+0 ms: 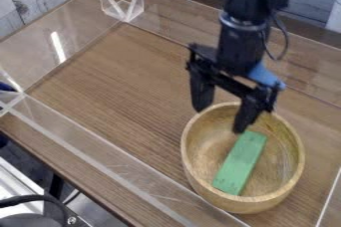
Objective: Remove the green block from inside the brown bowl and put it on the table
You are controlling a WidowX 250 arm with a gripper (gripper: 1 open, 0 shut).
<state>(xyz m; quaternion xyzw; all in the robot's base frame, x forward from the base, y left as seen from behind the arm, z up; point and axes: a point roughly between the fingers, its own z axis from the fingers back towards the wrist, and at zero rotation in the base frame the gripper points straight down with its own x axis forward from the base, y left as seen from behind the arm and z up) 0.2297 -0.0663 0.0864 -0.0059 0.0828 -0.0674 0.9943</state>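
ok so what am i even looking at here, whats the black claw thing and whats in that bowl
This is one camera view looking down at a brown wood-grain tabletop edged by low clear plastic walls. The black claw is the tool at the end of a robot arm: two fingers that can pinch things. It points straight down, its fingers are spread open, and it holds nothing. It hangs above the far rim of a round, shallow, light-brown wooden bowl. Inside the bowl lies a small flat bright green rectangular block, untouched so far.
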